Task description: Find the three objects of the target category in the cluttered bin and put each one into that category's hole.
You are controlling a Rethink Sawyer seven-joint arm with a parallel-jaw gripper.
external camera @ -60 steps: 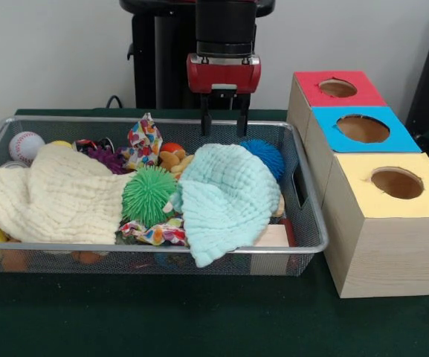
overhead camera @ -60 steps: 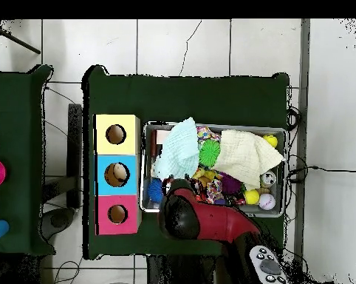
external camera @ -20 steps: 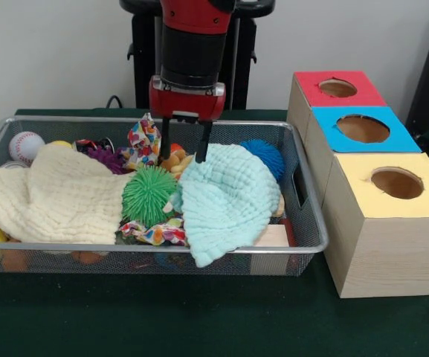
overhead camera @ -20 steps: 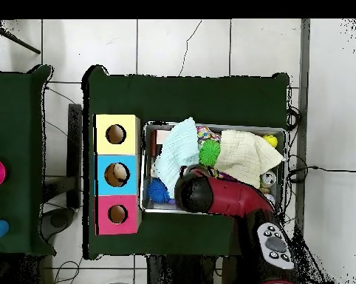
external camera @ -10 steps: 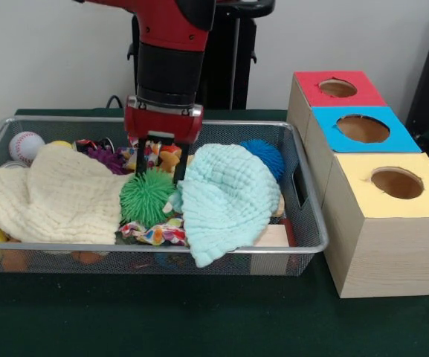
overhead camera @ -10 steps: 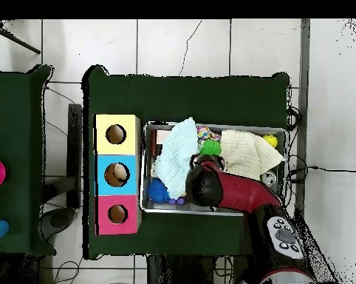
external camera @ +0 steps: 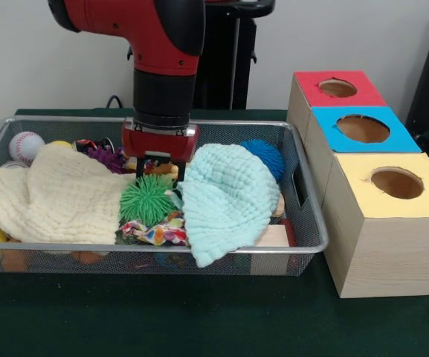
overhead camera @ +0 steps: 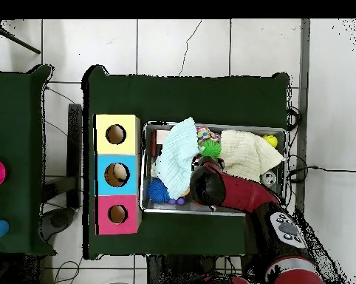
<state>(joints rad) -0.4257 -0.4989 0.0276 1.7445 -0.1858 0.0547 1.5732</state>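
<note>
Bottles stay hidden under the cloths in the wire bin [external camera: 307, 223]; none shows. The gripper [external camera: 158, 167] hangs low behind the green spiky ball [external camera: 147, 199]; its jaws are wide open. Better to drag the mint cloth [external camera: 225, 201] aside than probe blindly.

Green spiky ball [external camera: 148, 199] between cream cloth [external camera: 58, 195] and mint cloth [external camera: 227, 199]

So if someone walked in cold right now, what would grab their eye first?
Probably the red arm, coming down into the middle of the wire bin, its gripper just behind the green spiky ball. Next, the two cloths: a cream one at the bin's left, a mint one draped toward the three boxes with the blue-faced hole.
</note>
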